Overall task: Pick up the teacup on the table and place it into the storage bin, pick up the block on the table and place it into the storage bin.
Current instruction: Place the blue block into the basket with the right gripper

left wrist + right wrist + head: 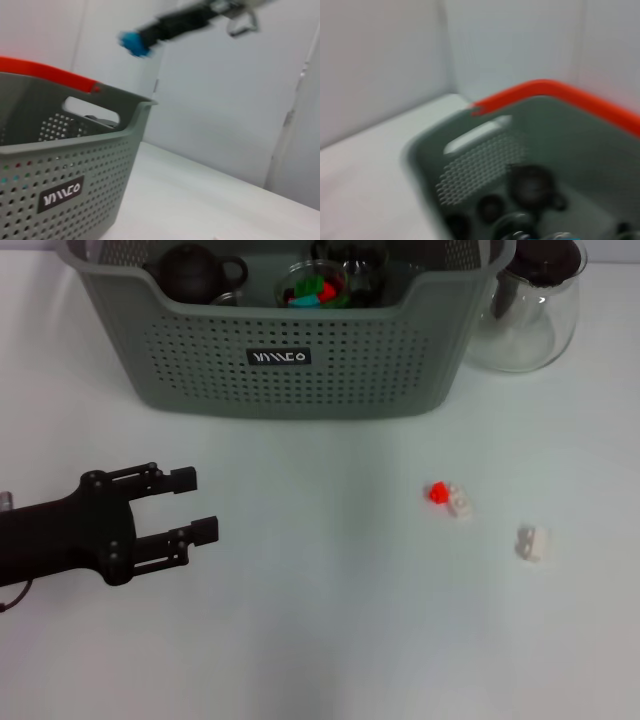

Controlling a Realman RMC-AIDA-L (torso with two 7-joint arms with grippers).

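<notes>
The black left hand (195,505), fingers spread and empty, hovers near the white desk's (320,640) left edge; the small red-and-white plastic block (448,497) lies toward the right edge; the right hand's whereabouts cannot be told.

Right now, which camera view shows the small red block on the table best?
The head view: the red block lies in plain sight beside a white block. The left wrist view shows only bare table there; the right wrist view shows no block.

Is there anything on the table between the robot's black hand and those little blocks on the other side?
No. In the head view, the table between the left hand and the red and white blocks is bare.
</notes>
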